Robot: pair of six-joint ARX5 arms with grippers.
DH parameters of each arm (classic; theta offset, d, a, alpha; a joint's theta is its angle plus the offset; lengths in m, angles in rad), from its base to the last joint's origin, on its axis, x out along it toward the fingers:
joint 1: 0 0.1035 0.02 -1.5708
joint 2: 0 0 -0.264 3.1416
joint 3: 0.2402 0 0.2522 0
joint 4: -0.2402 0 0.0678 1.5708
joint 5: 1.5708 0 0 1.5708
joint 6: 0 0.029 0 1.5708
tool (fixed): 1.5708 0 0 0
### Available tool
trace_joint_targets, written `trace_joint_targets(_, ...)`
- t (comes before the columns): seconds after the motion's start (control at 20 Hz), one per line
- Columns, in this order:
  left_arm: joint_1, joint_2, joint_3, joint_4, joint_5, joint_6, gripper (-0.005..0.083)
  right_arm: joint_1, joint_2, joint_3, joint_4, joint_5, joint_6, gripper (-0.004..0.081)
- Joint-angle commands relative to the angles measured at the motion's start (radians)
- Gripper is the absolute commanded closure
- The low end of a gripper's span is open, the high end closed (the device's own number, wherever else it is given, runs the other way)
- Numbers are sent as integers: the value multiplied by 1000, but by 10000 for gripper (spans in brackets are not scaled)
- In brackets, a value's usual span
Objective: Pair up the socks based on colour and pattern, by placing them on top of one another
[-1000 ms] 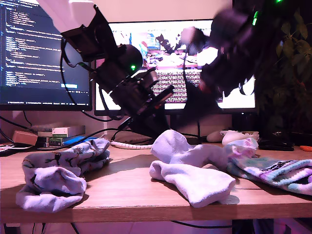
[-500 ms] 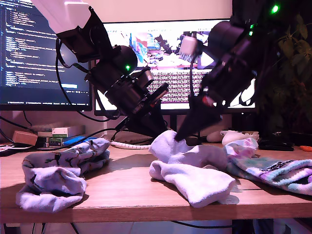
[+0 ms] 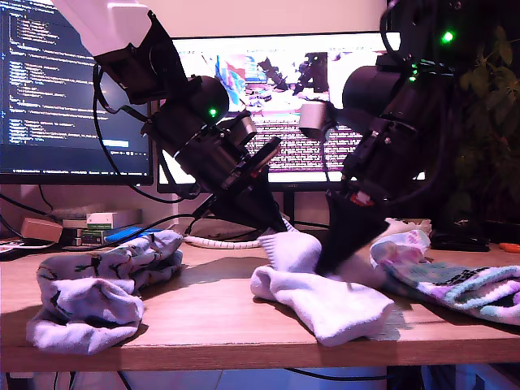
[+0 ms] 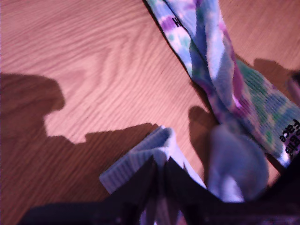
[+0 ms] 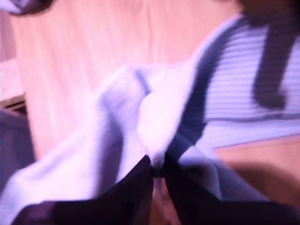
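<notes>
a: grippers?
b: my first gripper [image 3: 280, 229] is the arm coming in from 10 o'clock in the exterior view. jaws nearly closed, pinching the ribbed cuff of the white socks [image 3: 325, 301]. my second gripper [image 3: 331, 264] comes down from 1 o'clock in the exterior view. jaws also pinched narrow on a fold of white fabric. second wrist view is blurry but the fabric clearly sits btwn the tips.

a: same sock for both?
b: can't tell. the 2 white ones are heaped together at abt 6 o'clock in the exterior view, centre of the table [image 3: 211, 317], one partly over the other.

a: other socks?
b: tie-dye socks [image 3: 455, 280] at 4 o'clock in the exterior view, touching the white heap, lying flat. pale blue socks [image 3: 97, 284] w/ dark motifs are bunched at 8 o'clock in the exterior view, well apart from the white ones.

a: any text?
b: black lettering on a tie-dye cuff. first wrist view shows it cut off by the frame edge, so not readable for sure. also a small black mark on the other tie-dye cuff, looks like an "h". monitor [image 3: 49, 81] at 10 o'clock in the exterior view shows lines of code, too small to read. second monitor [image 3: 276, 122] behind the arms has pics + text rows, also illegible.
</notes>
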Motion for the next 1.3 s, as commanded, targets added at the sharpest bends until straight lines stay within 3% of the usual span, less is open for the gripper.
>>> trace_joint_targets(0.0, -16, 23, 2, 9, 4, 4, 793, 42, -74, 28, -15, 39, 69, 783)
trace_joint_targets(0.25, -37, 23, 2, 27, 5, 3, 793, 140, -107, 83, -141, 129, 247, 777)
trace_joint_targets(0.55, -39, 23, 2, 29, 4, -3, 793, 177, -108, 84, -239, 128, 269, 551)
trace_joint_targets(0.8, -39, 23, 2, 29, 3, -3, 793, 176, -134, 84, -323, 75, 262, 553)
trace_joint_targets(0.9, -39, 23, 2, 29, 3, -3, 793, 176, -150, 84, -348, -23, 265, 558)
trace_joint_targets(1.0, -39, 23, 2, 29, 3, -3, 793, 176, -164, 84, -365, -39, 262, 557)
trace_joint_targets(1.15, -39, 23, 2, 29, 4, -3, 793, 141, -169, 84, -320, 172, 261, 557)
trace_joint_targets(1.25, -39, 23, 2, 28, 4, -2, 793, 95, -169, 84, -279, 251, 221, 557)
